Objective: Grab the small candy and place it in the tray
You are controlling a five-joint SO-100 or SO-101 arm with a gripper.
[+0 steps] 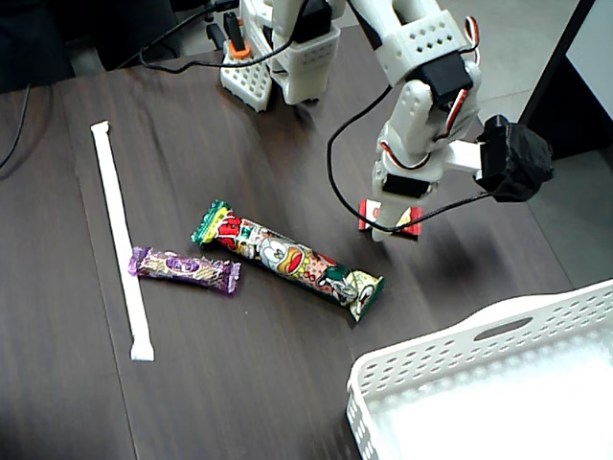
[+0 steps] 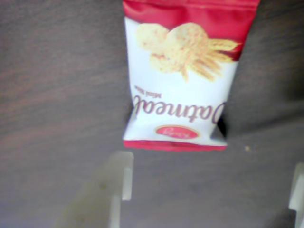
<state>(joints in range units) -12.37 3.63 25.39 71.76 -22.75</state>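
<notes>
The small candy [image 2: 183,80], a short flat packet of shiny wrap with a white middle and red ends, is seen lying flat on the dark brown wooden worktop [image 1: 86,383]. In the wrist view a picture of oat cookies and some writing can be read on it. It is found right under the white plastic tool [image 1: 388,228], and it is only partly seen in the fixed view, with red edges poking out on both sides. The tool is spread apart and nothing is held in it; in the wrist view one pale fingertip [image 2: 118,183] is seen at the lower left and another at the far right edge, and the packet is not yet between them.

The wrap looks smooth and slippery, and the packet is thin. It could be pushed away across the worktop instead of being picked up if the tool is lowered with one finger on top of it. It could also slide out if only a crinkly end is pinched.

The big white plastic tray [image 1: 498,331], with many little holes in its sides and a slot for a handle, is set well apart at the lower right. A long cartoon-printed bar [image 1: 287,259], a small purple wrapped sweet [image 1: 184,268] and a long thin white paper strip [image 1: 120,235] are laid further left.
</notes>
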